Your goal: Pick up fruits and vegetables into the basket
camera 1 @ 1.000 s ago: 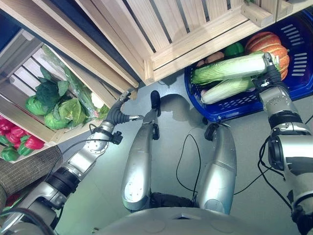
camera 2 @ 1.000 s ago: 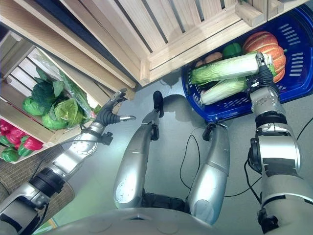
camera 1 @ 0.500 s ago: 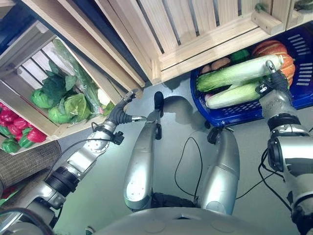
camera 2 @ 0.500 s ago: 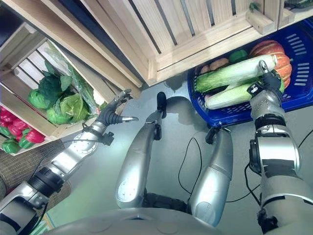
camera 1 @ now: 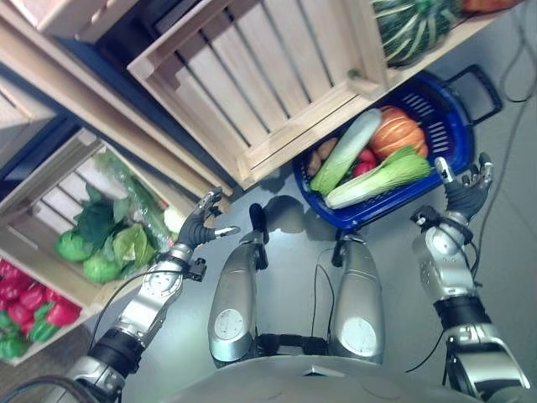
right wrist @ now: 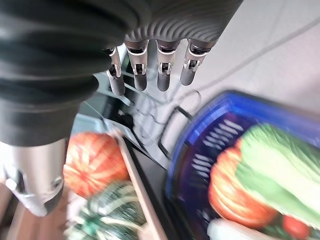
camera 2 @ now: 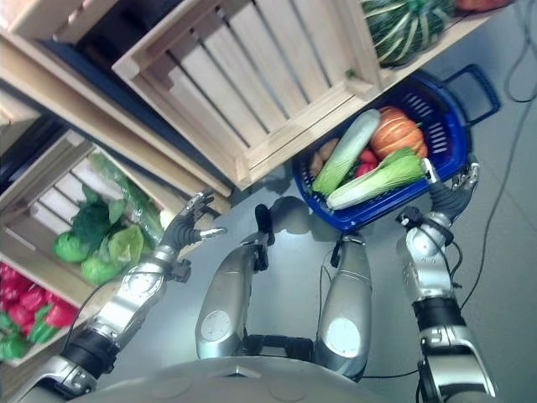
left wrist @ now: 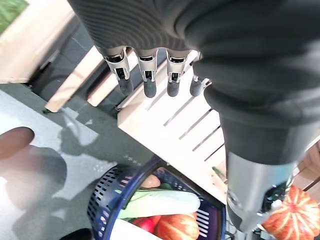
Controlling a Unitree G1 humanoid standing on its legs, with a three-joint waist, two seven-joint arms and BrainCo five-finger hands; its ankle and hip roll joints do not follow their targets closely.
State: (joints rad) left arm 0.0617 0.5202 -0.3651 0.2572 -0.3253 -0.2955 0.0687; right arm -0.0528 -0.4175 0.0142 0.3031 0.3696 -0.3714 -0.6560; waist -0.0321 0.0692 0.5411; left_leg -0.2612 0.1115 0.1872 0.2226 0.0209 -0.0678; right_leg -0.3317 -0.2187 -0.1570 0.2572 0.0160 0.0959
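Observation:
A blue basket [camera 1: 379, 211] stands on the floor under the wooden crates. It holds two long napa cabbages [camera 1: 382, 175], an orange pumpkin [camera 1: 398, 133] and some smaller red and brown produce. My right hand [camera 1: 466, 191] hovers just right of the basket, open and holding nothing; its fingers [right wrist: 160, 70] are straight in the right wrist view. My left hand [camera 1: 200, 228] is open in front of the lower left crate, with its fingers [left wrist: 145, 80] straight and nothing held.
A wooden crate [camera 1: 252, 92] juts out over the basket's far side. The lower left crate holds green leafy vegetables [camera 1: 101, 243] and red peppers [camera 1: 29, 306]. A striped green squash [camera 1: 411, 25] lies on the shelf at top right, beside an orange pumpkin [right wrist: 92, 162].
The camera has shifted. My right hand has let go of the napa cabbage, which now lies in the basket, and has drawn back to the basket's right. The left hand has risen a little.

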